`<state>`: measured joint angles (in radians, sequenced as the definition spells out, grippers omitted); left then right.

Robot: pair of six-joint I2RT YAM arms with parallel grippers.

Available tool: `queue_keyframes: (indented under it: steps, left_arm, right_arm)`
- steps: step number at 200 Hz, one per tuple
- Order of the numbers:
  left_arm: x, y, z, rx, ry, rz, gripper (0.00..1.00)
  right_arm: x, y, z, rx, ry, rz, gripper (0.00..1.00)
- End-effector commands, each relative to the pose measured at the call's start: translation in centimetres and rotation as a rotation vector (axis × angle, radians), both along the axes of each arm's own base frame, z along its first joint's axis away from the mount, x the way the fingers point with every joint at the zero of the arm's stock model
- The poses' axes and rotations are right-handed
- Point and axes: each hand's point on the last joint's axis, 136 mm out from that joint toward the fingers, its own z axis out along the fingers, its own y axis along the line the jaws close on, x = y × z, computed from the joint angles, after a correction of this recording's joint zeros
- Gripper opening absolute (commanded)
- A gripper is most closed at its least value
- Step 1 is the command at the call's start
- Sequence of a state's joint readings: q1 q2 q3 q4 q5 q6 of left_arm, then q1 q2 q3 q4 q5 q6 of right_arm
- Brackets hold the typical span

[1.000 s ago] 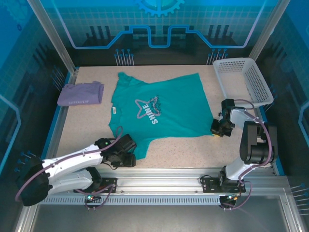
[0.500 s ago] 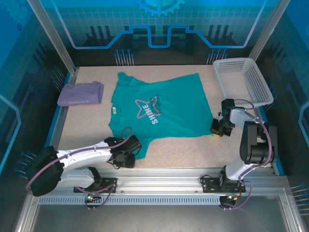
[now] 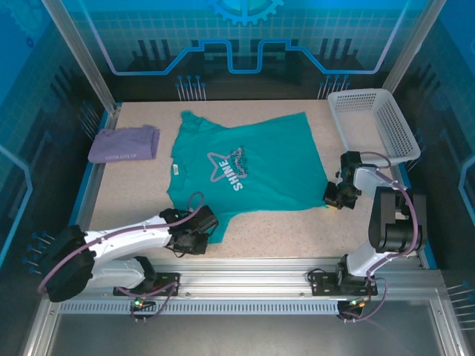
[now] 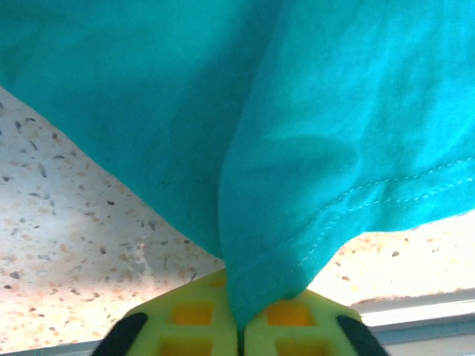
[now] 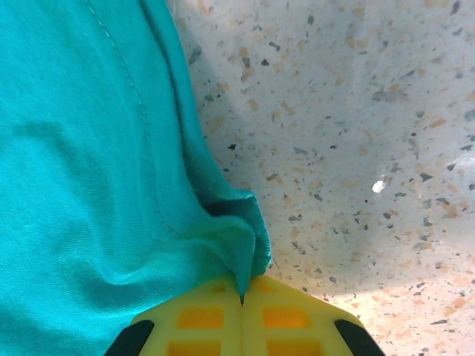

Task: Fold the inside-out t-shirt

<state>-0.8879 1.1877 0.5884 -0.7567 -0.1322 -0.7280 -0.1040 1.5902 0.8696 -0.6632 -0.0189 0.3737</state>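
2 garments lie on the speckled tabletop (image 3: 133, 200). At the far left, against the tabletop's edge, sits a folded lavender garment (image 3: 124, 143), well apart from both arms.

Near the front, the left gripper (image 3: 194, 236) lies low on the tabletop at the near-left corner of the teal t-shirt (image 3: 260, 174). In the left wrist view its yellow fingers (image 4: 189, 326) are pressed together with a fold of the stitched hem pinched between them, and the cloth rises from the pinch in a crease.

The t-shirt is spread flat across the middle of the tabletop, slightly askew. A pale star and the word "SHINE" show on its upper face, and a small pale label (image 3: 173, 170) sits at its left edge. 1 sleeve points toward the back left.

At the shirt's right-hand near corner, the right gripper (image 3: 332, 196) touches the cloth. Its wrist view shows the 2 yellow fingers (image 5: 286, 315) closed tight on a bunched tip of the edge, with bare tabletop to the right.

A white mesh basket (image 3: 375, 122) stands at the back right corner, just beyond the right arm.
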Motion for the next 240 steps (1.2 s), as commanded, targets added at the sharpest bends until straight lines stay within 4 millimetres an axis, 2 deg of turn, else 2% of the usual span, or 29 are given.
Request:
queue_keyframes:
  steps: [1,14,19,28,44,55,68,84,100,121,146,166,192,208,225,234,240]
  left_arm:
    - [0.4,0.6,2.1,0.003,-0.056,0.015,0.0]
    - [1.4,0.6,3.9,-0.009,-0.123,0.025,0.0]
    - [2.0,0.7,4.9,-0.007,-0.161,0.028,0.0]
    - [3.3,1.3,7.0,0.01,-0.247,0.04,0.0]
    - [6.3,2.4,12.0,0.025,-0.445,0.068,0.0]
    - [8.3,2.7,16.3,0.008,-0.589,0.084,0.0]
    - [10.3,2.9,22.3,-0.02,-0.767,0.089,0.0]
    - [11.4,3.4,30.2,-0.054,-0.966,0.088,0.0]
    - [10.8,4.5,37.3,-0.108,-1.117,0.079,0.0]
    - [8.5,6.8,45.5,-0.211,-1.285,0.088,0.0]
    - [5.2,9.5,52.9,-0.382,-1.467,0.121,0.0]
    - [4.1,10.3,56.5,-0.418,-1.579,0.114,0.0]
    - [6.2,10.7,58.4,-0.219,-1.635,0.151,0.0]
    - [7.8,11.4,59.7,-0.023,-1.675,0.216,0.0]
    - [9.1,11.5,60.6,0.047,-1.697,0.238,0.0]
    - [11.0,11.9,60.0,0.116,-1.667,0.262,0.0]
    - [12.9,12.2,58.7,0.131,-1.613,0.285,0.0]
  right_arm:
    - [0.8,-0.2,1.4,-0.004,-0.069,-0.002,0.01]
    - [1.5,0.0,2.5,0.006,-0.117,-0.005,0.0]
    - [2.7,0.0,4.0,0.011,-0.166,-0.005,0.0]
    - [3.8,0.2,5.8,0.024,-0.227,-0.002,0.0]
    - [5.2,0.2,9.7,0.023,-0.339,0.006,0.0]
    - [6.1,0.3,12.7,0.022,-0.421,0.015,0.0]
    - [6.9,0.7,16.8,0.037,-0.522,0.031,0.0]
    - [7.0,1.1,22.4,0.043,-0.644,0.043,0.0]
    - [5.8,1.1,28.8,0.014,-0.782,0.057,0.0]
    - [2.1,0.5,36.4,-0.071,-0.953,0.057,0.0]
    - [-3.6,0.1,44.0,-0.156,-1.143,0.031,0.0]
    - [-7.4,0.6,48.2,-0.166,-1.27,0.025,0.0]
    - [-9.7,1.3,51.2,-0.149,-1.353,0.038,0.0]
    - [-9.4,1.2,51.9,-0.159,-1.373,0.036,0.0]
    - [-7.5,0.6,51.8,-0.179,-1.36,0.029,0.0]
    - [-6.0,0.4,51.2,-0.182,-1.343,0.028,0.0]
    - [-4.8,0.3,50.6,-0.179,-1.326,0.028,0.0]
